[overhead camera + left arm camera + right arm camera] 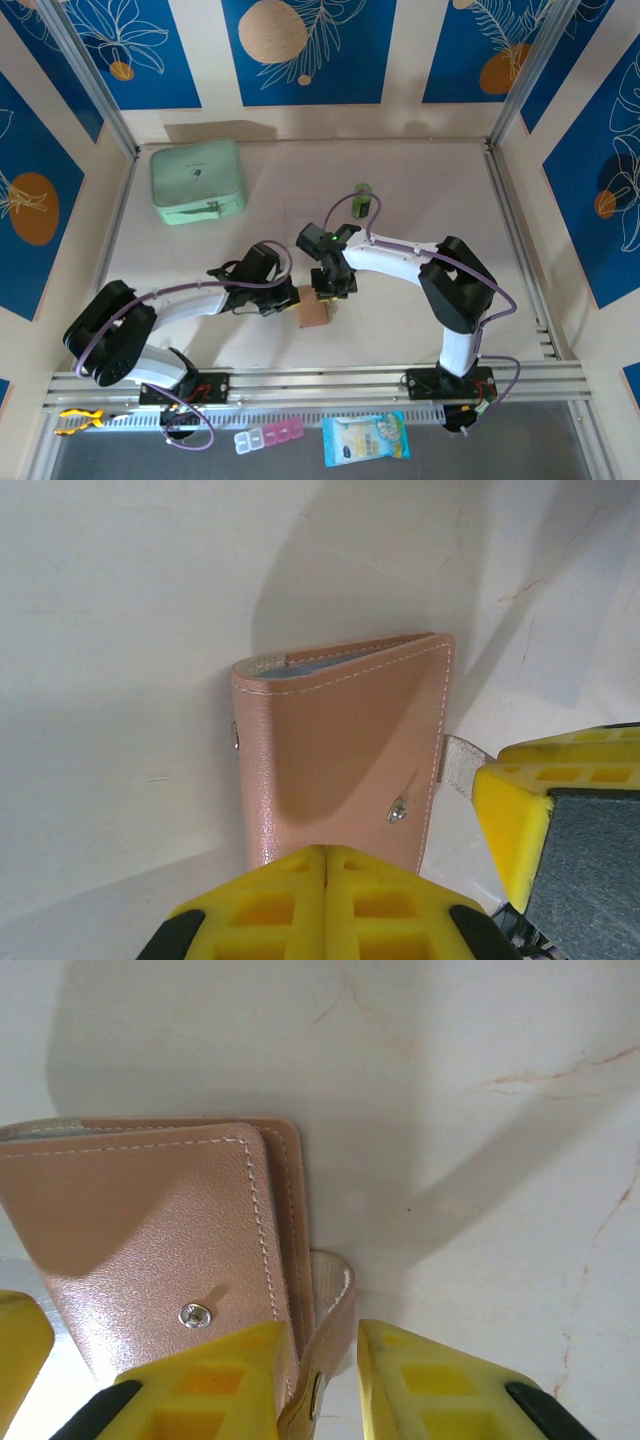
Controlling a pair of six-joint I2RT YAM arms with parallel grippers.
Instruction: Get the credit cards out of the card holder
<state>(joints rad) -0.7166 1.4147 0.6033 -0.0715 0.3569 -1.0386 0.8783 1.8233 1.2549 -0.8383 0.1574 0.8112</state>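
Top external view: the card holder (pixel 313 314) lies closed on the white table (pixel 420 190), near its front edge and between the two arms. The left gripper (pixel 288 298) reaches it from the left and the right gripper (pixel 335 290) comes down on it from behind. A mint-green zip case (pixel 197 180) sits well apart at the far left, and a small green cylinder (pixel 363 200) stands beyond the right arm.

Left wrist view: the left gripper (pixel 326 862) has its yellow fingers pressed flat together with no gap, their tips over the near edge of the tan card holder (pixel 340 745). Whether they pinch the leather I can't tell. The covers are folded shut. A thin bluish strip (pixel 320 661) shows between them at the far edge, card or pocket, I can't say. The snap tab (pixel 458 768) sticks out on the right, just beside a finger (pixel 520 810) of the other gripper.

Right wrist view: the right gripper (pixel 323 1345) has its jaws a little apart, straddling the snap tab (pixel 330 1305). The tab leans on one finger (pixel 225 1375), and a sliver of table shows before the other. The card holder (pixel 150 1220) lies flat to the left.
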